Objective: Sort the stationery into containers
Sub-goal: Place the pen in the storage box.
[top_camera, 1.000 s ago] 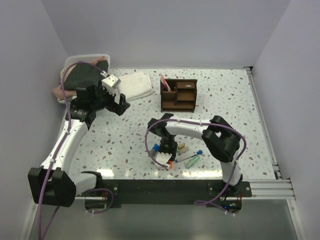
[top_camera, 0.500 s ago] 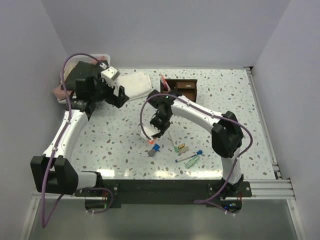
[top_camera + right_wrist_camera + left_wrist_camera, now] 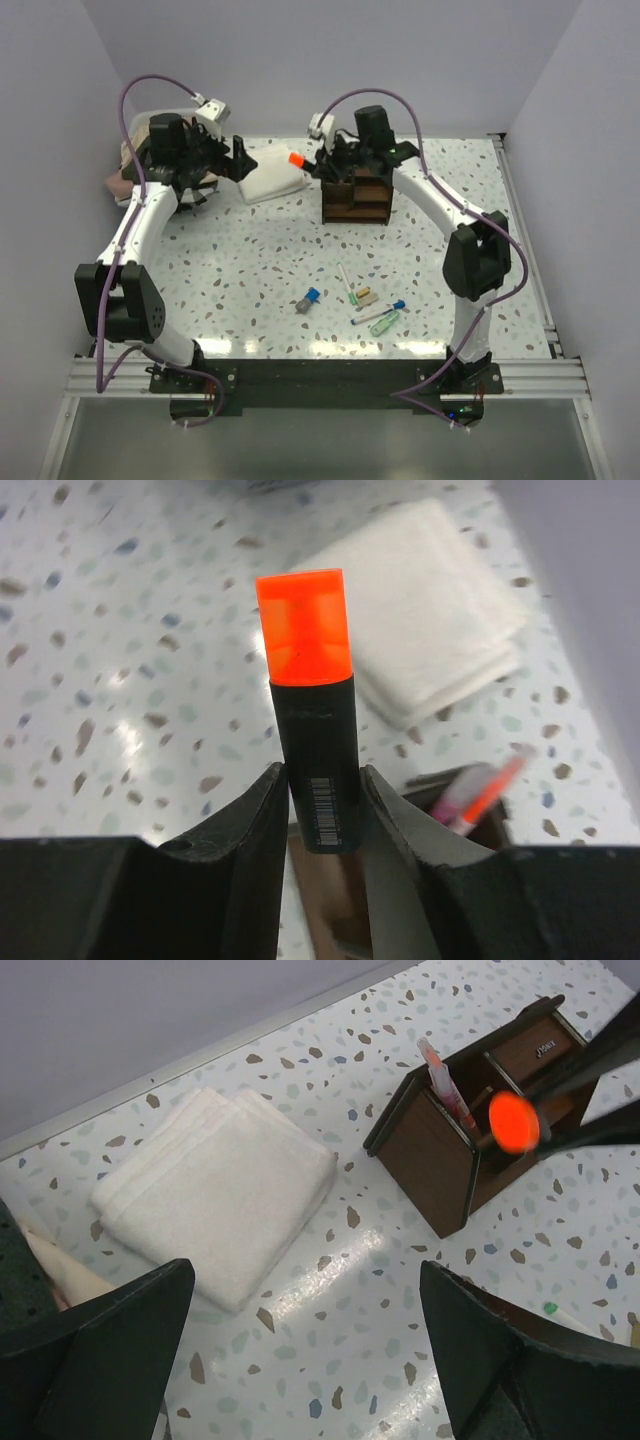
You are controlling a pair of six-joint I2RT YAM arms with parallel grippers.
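Observation:
My right gripper [image 3: 318, 166] is shut on the orange-black highlighter [image 3: 312, 750], orange cap [image 3: 296, 159] pointing left, held over the left end of the dark brown wooden organiser [image 3: 357, 192]. A red pen [image 3: 482, 783] stands in its back-left compartment and also shows in the left wrist view [image 3: 445, 1080]. My left gripper [image 3: 236, 160] is open and empty above the table left of the organiser [image 3: 450, 1175]. On the near table lie a blue-capped marker [image 3: 309, 299], a white pen [image 3: 343, 278], tan bits [image 3: 365, 296], a blue pen [image 3: 380, 313] and a green piece [image 3: 386, 323].
A folded white cloth [image 3: 270, 172] lies left of the organiser, well below both grippers. A white bin with folded cloths [image 3: 125, 180] sits at the back left corner behind my left arm. Walls close the table on three sides.
My right gripper has carried the highlighter from the near middle of the table back to above the organiser. My left arm has swung further back and upward.

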